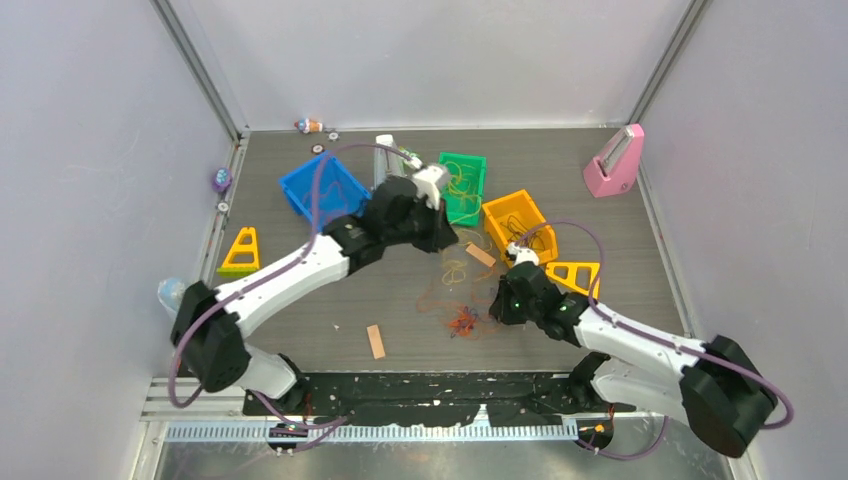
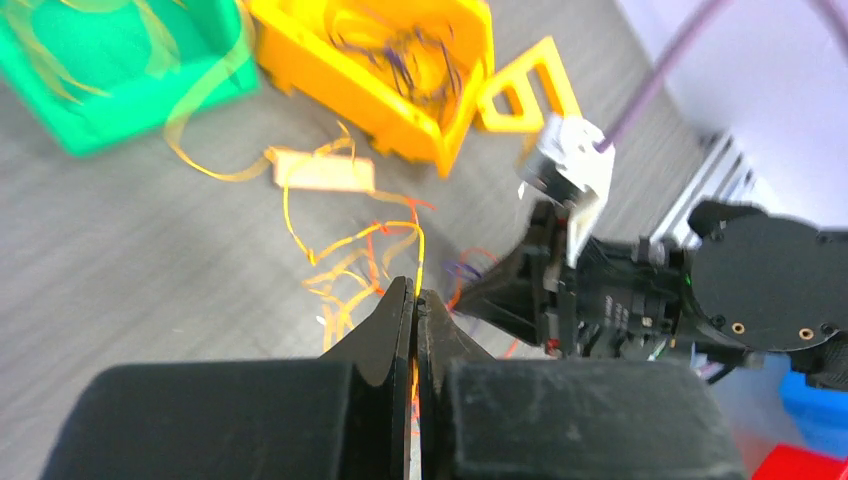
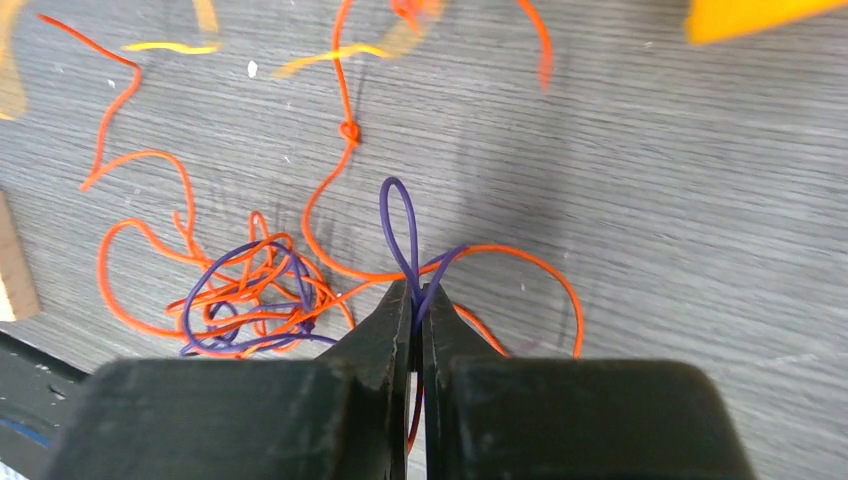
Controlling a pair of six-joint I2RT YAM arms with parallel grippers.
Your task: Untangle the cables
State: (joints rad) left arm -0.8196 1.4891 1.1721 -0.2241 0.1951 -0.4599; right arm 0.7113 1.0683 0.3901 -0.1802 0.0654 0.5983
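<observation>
A small tangle of orange and purple cables (image 1: 462, 321) lies on the table between the arms; in the right wrist view the tangle (image 3: 245, 300) sits left of the fingers. My right gripper (image 3: 416, 290) is shut on a purple cable loop (image 3: 397, 215) low over the table, with an orange strand (image 3: 520, 258) running beside it. It stands just right of the tangle in the top view (image 1: 497, 305). My left gripper (image 2: 415, 297) is shut on a yellow cable (image 2: 420, 250) above loose yellow and orange strands (image 1: 455, 272). It hovers beyond the tangle (image 1: 450, 243).
A green bin (image 1: 462, 157) holds yellow strands and an orange bin (image 1: 510, 198) holds dark purple ones. A blue bin (image 1: 297, 200) is at the back left, a pink object (image 1: 613, 165) back right. Yellow triangles (image 1: 241, 252) (image 1: 573, 273) and tan strips (image 1: 376, 341) (image 1: 480, 254) lie about.
</observation>
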